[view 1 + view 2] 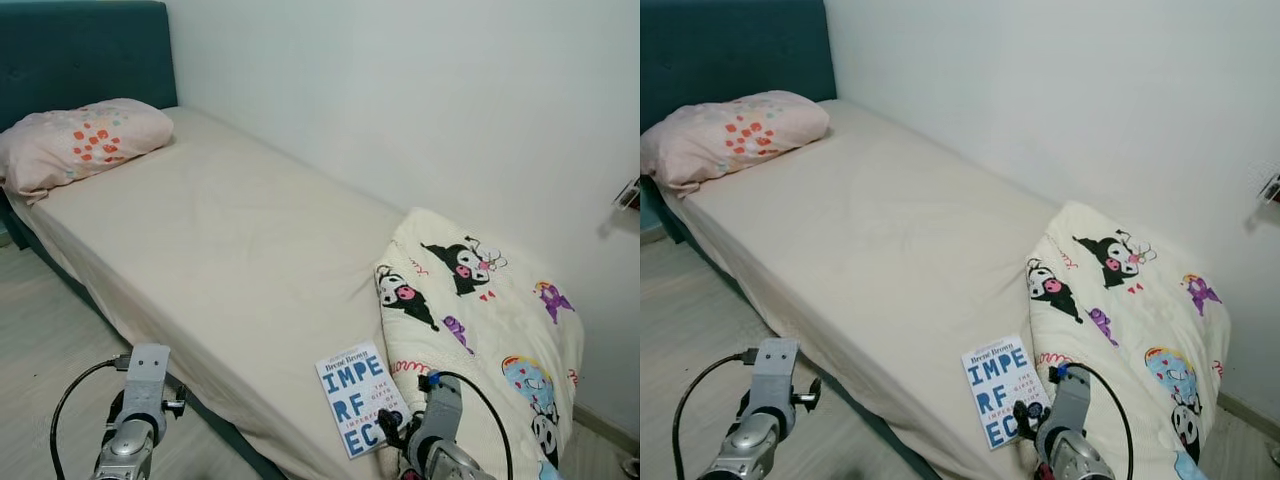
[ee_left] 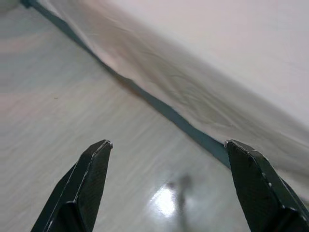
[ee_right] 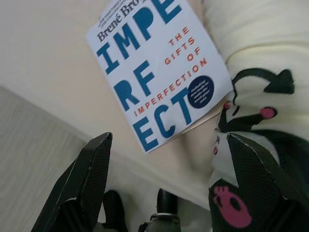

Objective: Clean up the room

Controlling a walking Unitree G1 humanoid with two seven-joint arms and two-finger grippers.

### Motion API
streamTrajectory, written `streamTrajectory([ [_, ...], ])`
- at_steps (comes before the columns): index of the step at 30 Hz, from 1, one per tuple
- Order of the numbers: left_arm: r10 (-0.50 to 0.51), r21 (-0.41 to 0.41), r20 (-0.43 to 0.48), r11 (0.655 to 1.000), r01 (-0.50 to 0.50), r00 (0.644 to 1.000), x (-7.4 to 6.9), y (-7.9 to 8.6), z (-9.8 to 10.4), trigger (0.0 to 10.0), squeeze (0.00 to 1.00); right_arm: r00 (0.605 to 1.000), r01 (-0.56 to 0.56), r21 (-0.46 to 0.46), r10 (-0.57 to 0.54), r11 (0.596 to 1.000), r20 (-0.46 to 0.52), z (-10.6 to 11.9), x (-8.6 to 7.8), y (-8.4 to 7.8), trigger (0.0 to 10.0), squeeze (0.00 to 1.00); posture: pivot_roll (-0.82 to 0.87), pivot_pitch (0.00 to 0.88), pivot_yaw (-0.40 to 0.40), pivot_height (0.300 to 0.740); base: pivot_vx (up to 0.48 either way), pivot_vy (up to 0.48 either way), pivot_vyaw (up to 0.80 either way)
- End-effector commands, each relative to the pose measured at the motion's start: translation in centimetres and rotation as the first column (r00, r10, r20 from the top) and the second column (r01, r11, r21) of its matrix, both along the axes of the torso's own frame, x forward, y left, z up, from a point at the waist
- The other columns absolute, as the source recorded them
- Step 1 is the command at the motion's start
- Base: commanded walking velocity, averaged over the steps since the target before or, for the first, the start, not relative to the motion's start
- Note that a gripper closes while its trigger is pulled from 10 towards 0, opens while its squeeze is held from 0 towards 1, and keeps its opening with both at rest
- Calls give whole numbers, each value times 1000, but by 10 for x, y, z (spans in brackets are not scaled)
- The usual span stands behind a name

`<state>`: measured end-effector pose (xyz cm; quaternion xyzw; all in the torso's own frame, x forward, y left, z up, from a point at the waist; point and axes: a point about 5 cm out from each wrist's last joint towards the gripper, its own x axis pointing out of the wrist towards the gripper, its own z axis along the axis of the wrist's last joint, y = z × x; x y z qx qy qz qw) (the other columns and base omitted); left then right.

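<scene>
— Where's our book (image 3: 157, 72)?
— On the bed (image 1: 230, 260) edge, touching the cartoon quilt (image 1: 490, 330). Our right gripper (image 3: 164, 186) hovers spread wide, empty, above it.
— And our left gripper (image 2: 169, 188)?
— Wide apart over floor (image 2: 72, 125), holding nothing.

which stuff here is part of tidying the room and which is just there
Part of the job:
- white paperback book with blue lettering, lying near the bed's edge
- cream cartoon-print blanket, bunched at the foot of the bed
- right gripper, open, aimed at the book

Just there:
- pink patterned pillow
- teal padded headboard
- beige bed sheet
- left gripper, open over the floor
</scene>
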<state>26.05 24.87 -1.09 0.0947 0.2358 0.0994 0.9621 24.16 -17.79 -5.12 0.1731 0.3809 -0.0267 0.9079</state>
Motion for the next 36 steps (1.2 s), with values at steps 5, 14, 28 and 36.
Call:
streamTrajectory([
  [5, -15, 83, 36, 997, 12, 999, 8, 9, 11, 10000, 0, 999, -22, 38, 23, 999, -36, -5, -7, 6, 10000, 0, 105, 0, -149, 696, 0, 0, 0],
  [14, -39, 158, 162, 987, 13, 986, 30, 14, 40, 10000, 0, 999, 11, 29, -10, 1000, -53, -7, -8, 5, 10000, 0, 105, 0, -150, 666, 0, 0, 0],
  [28, -74, -114, 335, 986, 118, 939, 49, -5, 59, 10000, 0, 976, 206, 186, -215, 961, 29, 7, 8, -6, 10000, 0, 102, 0, -136, 616, 0, 0, 0],
  [36, 62, -316, 205, 949, 6, 977, 12, 2, 18, 10000, 0, 966, 207, 320, -246, 925, 85, 17, 22, 4, 10000, 0, 112, 0, -123, 581, 0, 0, 0],
])
